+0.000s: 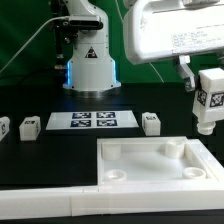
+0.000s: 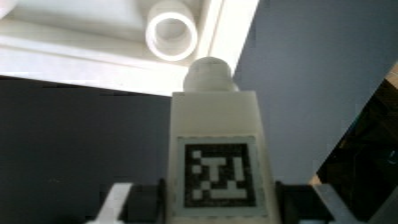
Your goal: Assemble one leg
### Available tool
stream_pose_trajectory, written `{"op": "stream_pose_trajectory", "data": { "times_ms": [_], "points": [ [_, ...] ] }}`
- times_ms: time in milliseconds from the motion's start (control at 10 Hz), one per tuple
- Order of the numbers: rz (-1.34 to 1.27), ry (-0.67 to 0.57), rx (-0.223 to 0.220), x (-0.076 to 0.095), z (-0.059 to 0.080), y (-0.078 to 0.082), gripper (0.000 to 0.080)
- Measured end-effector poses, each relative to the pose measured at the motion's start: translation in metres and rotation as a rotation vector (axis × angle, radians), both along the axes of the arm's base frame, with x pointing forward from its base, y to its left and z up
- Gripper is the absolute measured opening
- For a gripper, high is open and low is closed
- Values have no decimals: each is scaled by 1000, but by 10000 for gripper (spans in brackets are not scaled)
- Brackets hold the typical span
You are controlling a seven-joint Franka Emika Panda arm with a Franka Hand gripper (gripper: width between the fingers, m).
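Starting nearest the lens in the exterior view: white tray (image 1: pixel 140 146) flat on the dark counter (image 1: pixel 40 152), round holes at its corners, none with a post in it as far as shows. Just past the tray's far edge, at the exterior view's right, the leg (image 1: pixel 209 98) hangs upright in the air, tag toward the camera, clear of the counter. The wrist view confirms the hold: fingers (image 2: pixel 121 205) clenched on the leg from both sides at its tagged end. The rounded tip (image 2: pixel 210 75) points toward a corner hole (image 2: pixel 173 36) of the tray, off to one side of it and not seated (height above the hole hard to judge from this angle). Farther back, loose on the counter: a loose block (image 1: pixel 28 125), a second block (image 1: pixel 3 127) cut by the frame edge, then the marker board (image 1: pixel 92 121), then a third block (image 1: pixel 150 122). Robot base (image 1: pixel 90 60) behind all. Judgement: pick-up done, carry to the corner nearly done. Left to do: centre the tip over the hole, lower, seat or twist home, let go.
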State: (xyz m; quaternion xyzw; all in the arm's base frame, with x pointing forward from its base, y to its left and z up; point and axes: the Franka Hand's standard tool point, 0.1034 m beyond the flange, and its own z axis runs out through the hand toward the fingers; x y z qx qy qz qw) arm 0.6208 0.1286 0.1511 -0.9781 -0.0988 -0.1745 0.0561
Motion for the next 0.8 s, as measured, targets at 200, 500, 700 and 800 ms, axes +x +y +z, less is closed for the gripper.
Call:
{"op": "stream_pose_trajectory", "data": {
  "times_ms": [200,500,700,800],
  "points": [
    [18,-67,-6,7,-9,-9,293],
    [12,-90,1,14,-20,-8,293],
    [11,-74,-2,12,-26,-10,293],
    [8,-72,-3,9,-31,-12,293]
  ]
}}
